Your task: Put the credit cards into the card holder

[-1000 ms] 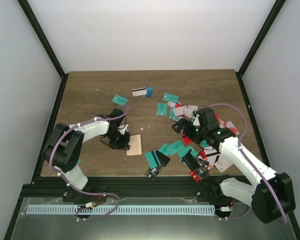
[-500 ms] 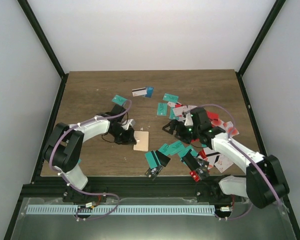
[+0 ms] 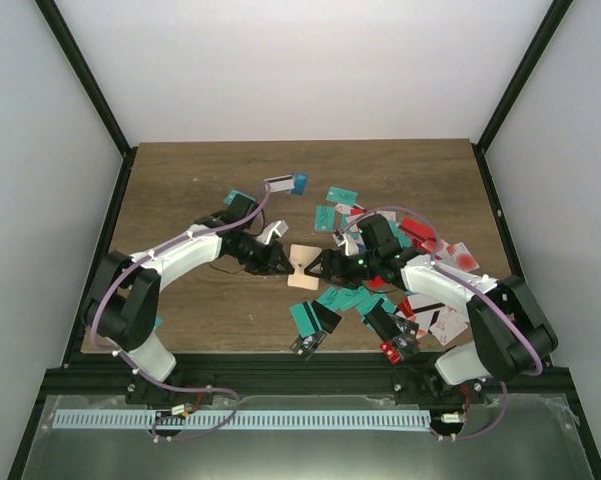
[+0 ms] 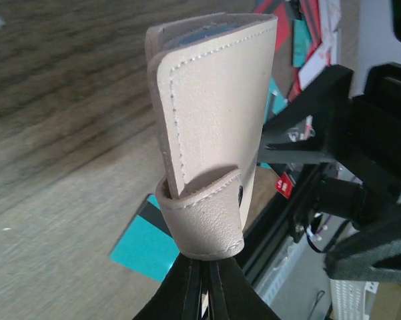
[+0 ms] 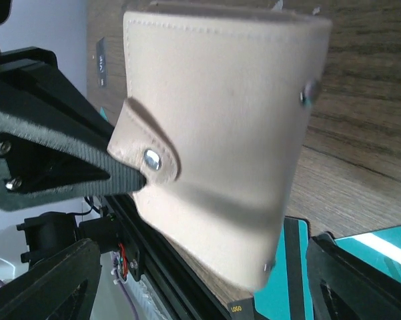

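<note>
left gripper (image 3: 282,267) clenched on the snap-tab end of the small tan stitched-leather card holder (image 3: 303,272), which sticks out just ahead of its jaws; right gripper (image 3: 324,268) spread wide beside it. likely light, floppy: pinch the stitched edge.

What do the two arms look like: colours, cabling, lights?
Left arm and right arm match: white link shells, black joints, a lilac cable looped along each. The left gripper and right gripper are black, angular, two-fingered. Green lights glow near the right wrist.
</note>
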`<state>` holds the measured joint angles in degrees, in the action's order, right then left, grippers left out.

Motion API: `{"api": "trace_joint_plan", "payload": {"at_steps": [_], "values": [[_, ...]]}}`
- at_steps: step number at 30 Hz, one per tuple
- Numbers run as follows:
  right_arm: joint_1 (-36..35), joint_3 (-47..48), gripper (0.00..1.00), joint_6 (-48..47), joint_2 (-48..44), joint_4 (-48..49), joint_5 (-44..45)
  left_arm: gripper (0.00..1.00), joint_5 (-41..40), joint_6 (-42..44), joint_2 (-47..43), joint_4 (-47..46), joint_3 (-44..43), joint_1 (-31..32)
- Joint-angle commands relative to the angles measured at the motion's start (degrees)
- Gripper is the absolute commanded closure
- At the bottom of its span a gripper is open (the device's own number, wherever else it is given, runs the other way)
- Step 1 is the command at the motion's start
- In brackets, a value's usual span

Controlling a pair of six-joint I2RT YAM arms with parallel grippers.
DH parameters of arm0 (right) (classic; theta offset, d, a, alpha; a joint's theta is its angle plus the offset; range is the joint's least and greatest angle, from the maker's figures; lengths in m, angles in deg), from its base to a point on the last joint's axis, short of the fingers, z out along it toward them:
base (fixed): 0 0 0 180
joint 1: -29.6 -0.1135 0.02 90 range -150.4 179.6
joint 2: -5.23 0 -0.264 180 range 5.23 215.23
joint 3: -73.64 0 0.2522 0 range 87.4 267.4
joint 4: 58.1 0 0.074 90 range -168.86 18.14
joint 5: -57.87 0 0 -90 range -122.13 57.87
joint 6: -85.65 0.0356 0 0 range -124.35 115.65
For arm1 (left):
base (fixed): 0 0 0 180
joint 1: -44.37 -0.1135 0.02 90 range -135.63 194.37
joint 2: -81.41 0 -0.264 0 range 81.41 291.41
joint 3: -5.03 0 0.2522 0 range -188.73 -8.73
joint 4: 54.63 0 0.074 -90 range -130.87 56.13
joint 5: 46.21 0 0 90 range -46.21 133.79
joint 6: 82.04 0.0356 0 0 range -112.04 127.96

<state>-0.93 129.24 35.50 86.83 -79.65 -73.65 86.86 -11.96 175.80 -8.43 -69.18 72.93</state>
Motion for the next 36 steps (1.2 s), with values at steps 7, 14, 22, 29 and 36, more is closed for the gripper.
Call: {"api": "trace_joint_plan", "payload": {"at_steps": [7,14,22,29,36], "values": [[-0.3,3.0,0.15,-6.2,-1.4,-2.1,-0.8,0.96,9.5,-2.0,-5.4,-4.7,-1.0,1.6],[2.1,-0.9,0.28,-3.0,-5.9,5.7,-10.0,0.96,14.0,-5.8,-7.6,-10.7,-0.6,1.8],[3.8,-5.0,0.47,4.1,-10.4,16.5,-17.3,0.96,16.6,-9.5,-9.1,-14.9,-0.8,1.9],[4.3,-5.7,0.64,7.6,-11.9,21.1,-18.9,0.96,17.1,-10.3,-9.3,-16.1,-0.6,2.0],[8.7,-5.8,0.62,7.6,-15.5,19.0,-20.1,0.96,16.3,-12.0,-10.8,-17.7,-0.5,2.0]]}}
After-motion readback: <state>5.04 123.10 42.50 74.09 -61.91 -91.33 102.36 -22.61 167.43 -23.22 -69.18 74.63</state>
